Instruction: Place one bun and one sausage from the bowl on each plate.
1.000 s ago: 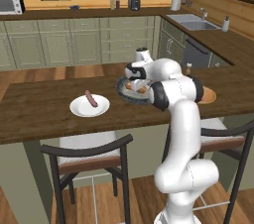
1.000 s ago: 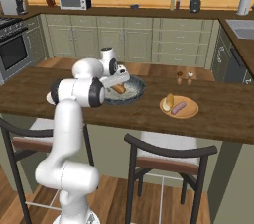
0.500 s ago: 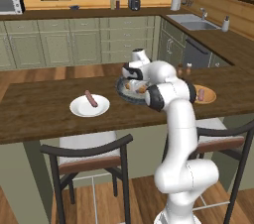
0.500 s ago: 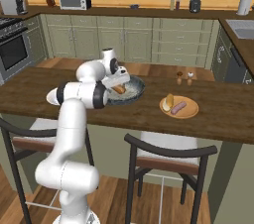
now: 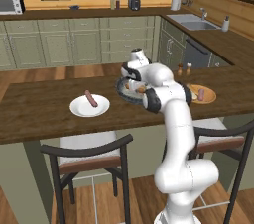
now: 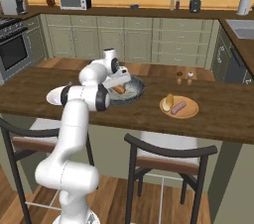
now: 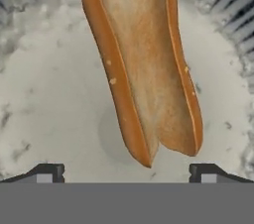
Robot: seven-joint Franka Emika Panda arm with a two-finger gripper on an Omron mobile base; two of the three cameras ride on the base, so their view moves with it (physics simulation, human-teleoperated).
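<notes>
Hovering: gripper (image 7: 127, 171) over bun (image 7: 141, 64), frame centre, in bowl (image 7: 44, 119).
Fingers: spread, empty.
Bun: light, soft; pinch mid-length, gently.

— Anything hidden at the bowl (image 5: 124, 94)?
— Largely covered by the arm in the left base view; contents hard to make out there.
— And the bun (image 7: 144, 64)?
— Cut off by the top edge in the hand view.
— Gripper (image 7: 126, 171)?
— Just the two tips visible, spread wide.
</notes>
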